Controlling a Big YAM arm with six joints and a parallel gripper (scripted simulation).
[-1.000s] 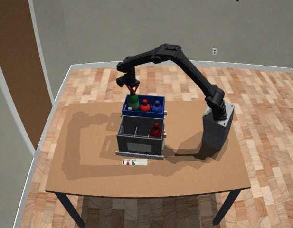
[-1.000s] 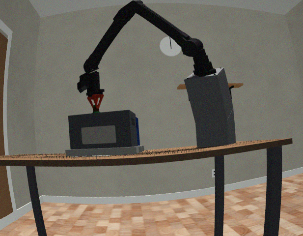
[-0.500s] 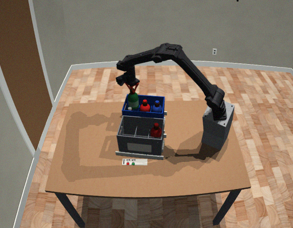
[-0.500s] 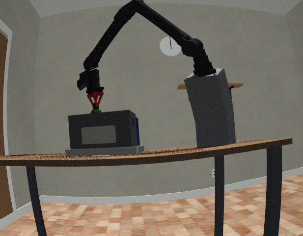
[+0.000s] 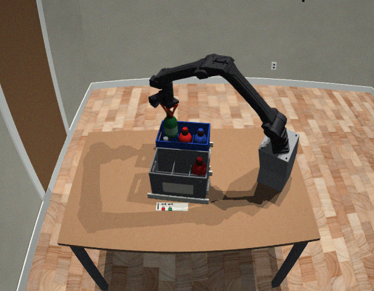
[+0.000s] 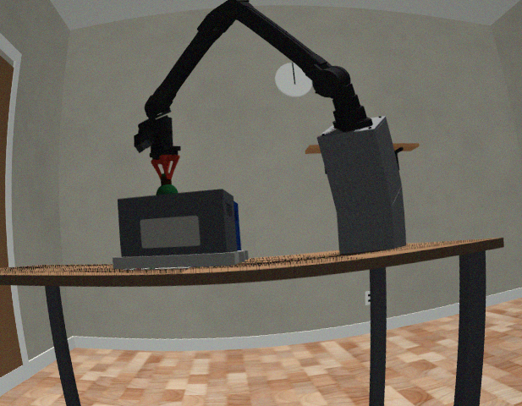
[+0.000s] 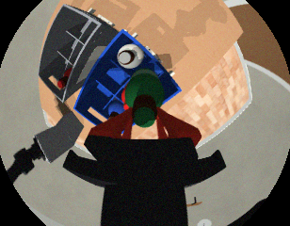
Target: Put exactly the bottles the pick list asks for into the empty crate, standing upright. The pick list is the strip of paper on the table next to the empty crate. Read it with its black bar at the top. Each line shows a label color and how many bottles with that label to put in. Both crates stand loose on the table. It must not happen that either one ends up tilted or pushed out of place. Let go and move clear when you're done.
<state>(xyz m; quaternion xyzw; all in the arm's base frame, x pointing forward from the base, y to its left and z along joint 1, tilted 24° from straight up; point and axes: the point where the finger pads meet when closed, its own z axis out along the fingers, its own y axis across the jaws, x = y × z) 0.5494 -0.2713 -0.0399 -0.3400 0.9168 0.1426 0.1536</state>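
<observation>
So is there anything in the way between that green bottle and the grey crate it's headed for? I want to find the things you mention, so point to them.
Yes, judging by the top view: the near wall of the blue crate (image 5: 182, 144) (image 7: 99, 65), then the grey crate's (image 5: 179, 187) (image 6: 173, 205) (image 7: 52, 40) far wall. It probably must clear both.

The arm (image 5: 248, 90) (image 6: 274, 36) is matt black, with long, angular links and bulky, rounded joints. Above the gripper (image 5: 170, 113) (image 6: 166, 179) (image 7: 144, 110), the wrist (image 5: 168, 92) (image 6: 162, 133) is black and blocky, with a boxy black lump on one side. Below the wrist, the gripper's fingers (image 5: 174, 109) (image 6: 173, 165) are red, tapering struts with see-through gaps. Well apart from the gripper, the base (image 5: 273, 170) (image 6: 361, 196) is a tall grey block with small dark screw holes on its paler top.
</observation>
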